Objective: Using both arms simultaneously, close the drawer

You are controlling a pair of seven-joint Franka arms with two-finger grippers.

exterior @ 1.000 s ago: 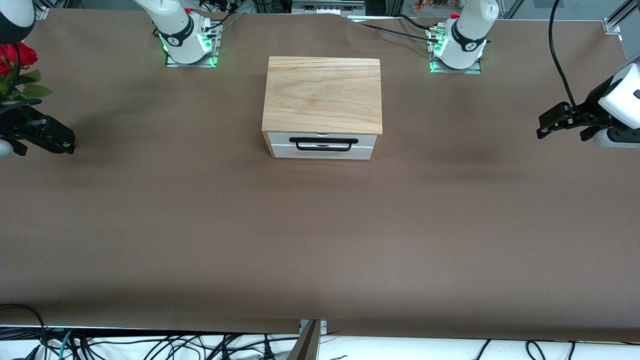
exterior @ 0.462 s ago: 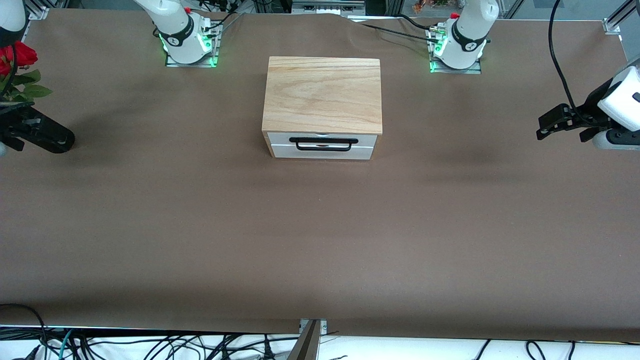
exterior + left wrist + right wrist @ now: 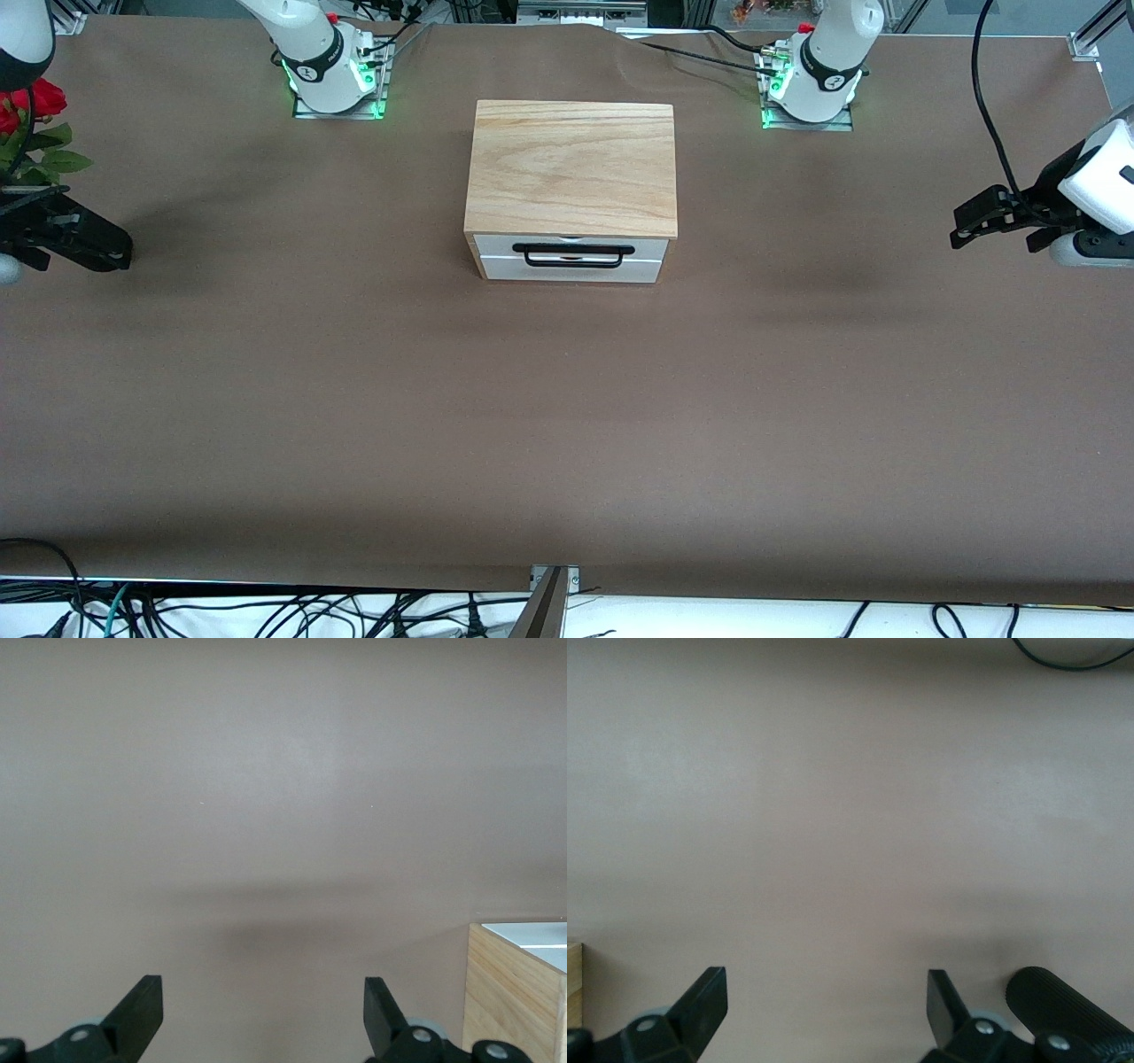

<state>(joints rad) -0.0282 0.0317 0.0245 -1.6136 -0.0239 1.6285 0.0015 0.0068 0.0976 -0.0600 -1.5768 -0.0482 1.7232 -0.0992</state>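
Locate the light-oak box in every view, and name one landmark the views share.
Front view: the oak box stands mid-table between the arm bases.
Left wrist view: a corner shows at the frame's edge.
Right wrist view: only a sliver at the edge.
Shared landmark: the brown table cover.

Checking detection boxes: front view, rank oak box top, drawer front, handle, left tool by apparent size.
1. Oak box top
2. Drawer front
3. Handle
Not placed: left tool, open over bare table; it is raised, which makes its rank among these unsure.

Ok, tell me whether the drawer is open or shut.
Shut: the drawer has its white front about flush with the light-oak box, no reddish inside showing.
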